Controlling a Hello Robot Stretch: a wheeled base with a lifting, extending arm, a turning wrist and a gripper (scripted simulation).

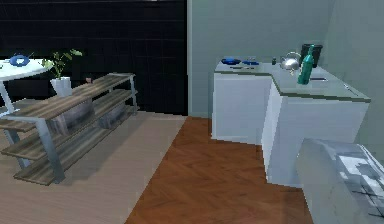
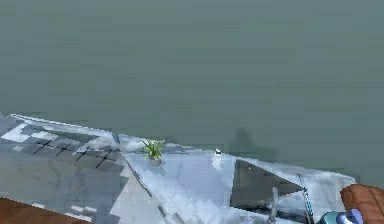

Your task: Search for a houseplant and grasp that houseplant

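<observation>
Pale desk (image 2: 195, 182) bears a leafy houseplant (image 2: 152, 150) at its back edge: likely light, floppy; grip its base. Tool's state: cannot tell.

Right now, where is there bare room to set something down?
The shelf top is mostly bare right of the houseplant. The counter is free at its near end; its back corner is crowded by plate, kettle and bottle.

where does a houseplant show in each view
Forward view: leafy houseplant in a white pot, upper left, above the wooden shelf.
Arm side view: small green plant on the pale countertop, left of middle; likely another plant.
Shared landmark: probably that countertop, at the forward view's bottom right.
</observation>
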